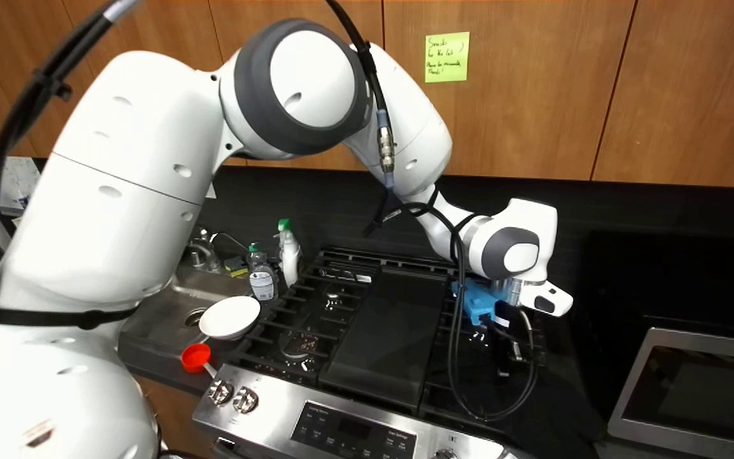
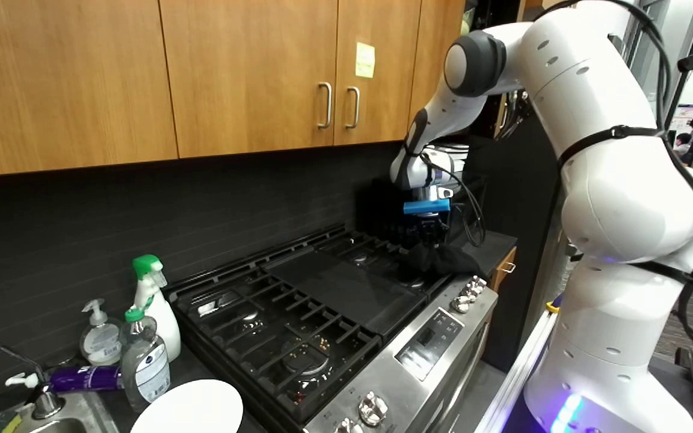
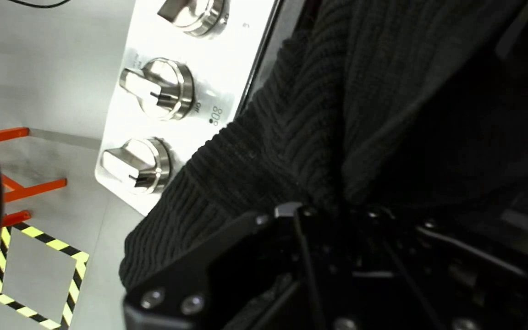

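My gripper (image 3: 332,220) points down over the right end of the stove, and its fingers are closed together on a black ribbed cloth (image 3: 245,160). The cloth bunches up between the fingertips and spreads on both sides of them in the wrist view. In an exterior view the gripper (image 2: 431,234) is above the stove's far front corner, with the dark cloth (image 2: 447,261) hanging or lying below it, over the stove's edge. In an exterior view the cables and the dark background partly hide the gripper (image 1: 506,360). The fingertips themselves are very dark.
The stove (image 1: 383,331) has a flat griddle in the middle and metal knobs (image 3: 167,89) along its front. A microwave (image 1: 692,389) stands to the right. A white dish (image 1: 230,317), a red cup (image 1: 196,357) and bottles (image 2: 157,313) are near the sink. Wooden cabinets (image 1: 507,108) hang above.
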`<move>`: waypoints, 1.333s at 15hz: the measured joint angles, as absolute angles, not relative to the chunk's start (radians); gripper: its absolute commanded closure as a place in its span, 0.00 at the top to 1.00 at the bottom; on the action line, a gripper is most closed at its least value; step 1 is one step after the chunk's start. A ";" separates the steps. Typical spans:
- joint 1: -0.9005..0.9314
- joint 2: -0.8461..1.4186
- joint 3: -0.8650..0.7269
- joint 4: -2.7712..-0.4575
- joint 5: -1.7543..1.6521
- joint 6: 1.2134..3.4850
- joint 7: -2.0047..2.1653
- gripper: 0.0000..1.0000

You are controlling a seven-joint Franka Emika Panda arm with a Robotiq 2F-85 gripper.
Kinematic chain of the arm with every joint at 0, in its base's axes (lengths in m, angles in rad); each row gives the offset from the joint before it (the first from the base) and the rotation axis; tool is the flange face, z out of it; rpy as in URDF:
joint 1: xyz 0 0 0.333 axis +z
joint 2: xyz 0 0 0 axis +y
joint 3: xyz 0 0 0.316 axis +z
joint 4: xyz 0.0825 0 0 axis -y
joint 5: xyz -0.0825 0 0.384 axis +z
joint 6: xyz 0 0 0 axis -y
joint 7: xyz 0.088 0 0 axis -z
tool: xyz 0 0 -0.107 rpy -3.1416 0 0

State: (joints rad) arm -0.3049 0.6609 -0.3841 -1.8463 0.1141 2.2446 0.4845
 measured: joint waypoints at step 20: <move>-0.146 0.547 -0.298 -1.853 0.044 2.078 0.476 0.03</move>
State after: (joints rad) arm -0.1461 0.5467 -0.2983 -1.8534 0.0438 2.0782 0.4764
